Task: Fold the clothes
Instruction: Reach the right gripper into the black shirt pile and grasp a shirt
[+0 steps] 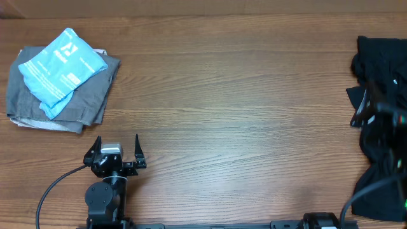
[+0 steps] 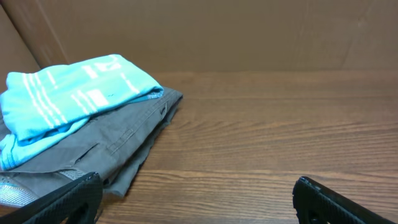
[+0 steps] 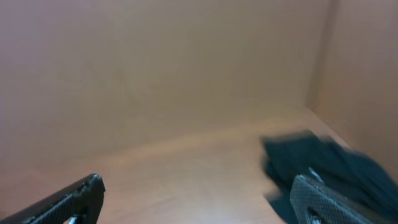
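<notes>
The clothes (image 1: pixel 381 57) are a heap of black fabric at the table's far right edge. They show blurred at the right of the right wrist view (image 3: pixel 323 162). My right arm (image 1: pixel 381 127) stands over the heap, dark against it. My right gripper (image 3: pixel 199 193) is open, with bare table between its fingers and the right finger (image 3: pixel 323 199) in front of the black fabric. My left gripper (image 1: pixel 117 141) hovers near the front edge at the left, open and holding nothing. It (image 2: pixel 198 186) points toward the back of the table.
A grey folded garment (image 1: pixel 76 95) lies at the back left with a light blue folded cloth (image 1: pixel 60 70) on top. Both appear ahead and left of the left gripper: garment (image 2: pixel 118 143), cloth (image 2: pixel 68 93). A brown wall runs behind the wooden table (image 1: pixel 241 95).
</notes>
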